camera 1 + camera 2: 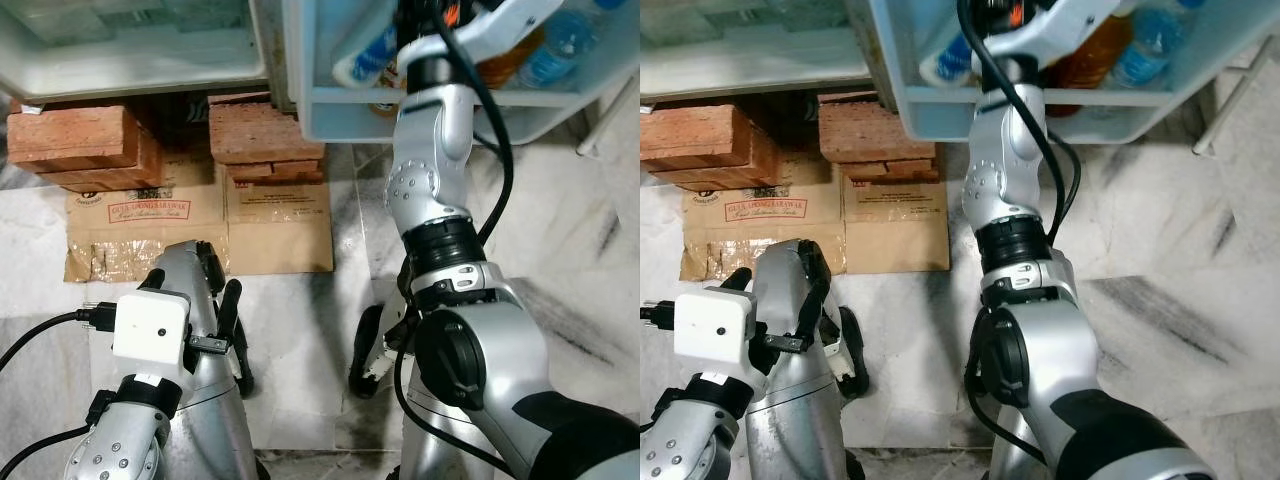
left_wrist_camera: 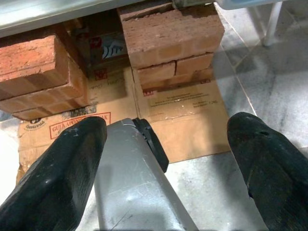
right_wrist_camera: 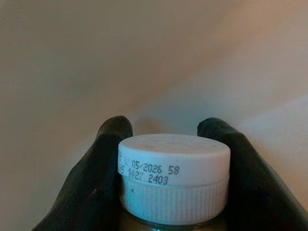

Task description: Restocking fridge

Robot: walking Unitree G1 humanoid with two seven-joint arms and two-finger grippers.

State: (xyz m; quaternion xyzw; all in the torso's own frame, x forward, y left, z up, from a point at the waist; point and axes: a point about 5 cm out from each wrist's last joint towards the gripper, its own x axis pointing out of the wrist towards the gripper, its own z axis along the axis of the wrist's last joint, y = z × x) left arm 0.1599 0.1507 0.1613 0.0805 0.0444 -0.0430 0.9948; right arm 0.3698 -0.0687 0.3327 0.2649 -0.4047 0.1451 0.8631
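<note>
Right arm [image 1: 432,190] stretched up and far into the pale blue door shelf [image 1: 420,108] of the open fridge, among bottles there: an amber one [image 1: 1095,52] and a blue-capped clear one [image 1: 1145,45]. Right gripper [image 3: 173,159] clamped on a bottle with a white ribbed cap [image 3: 174,175], one black finger [image 3: 103,159] pressed to each side of the neck, printed date code facing the wrist camera, plain pale wall behind. Left gripper [image 2: 163,168] low and near, hanging spread wide and empty over the marble floor [image 1: 560,230], fingers [image 2: 62,168] well apart with the robot's silver leg [image 2: 130,183] between them. Farther off, on the left, two stacks of red bricks [image 1: 85,145] propping the fridge base, flattened brown cardboard [image 1: 210,220] lying on the floor just in front.
</note>
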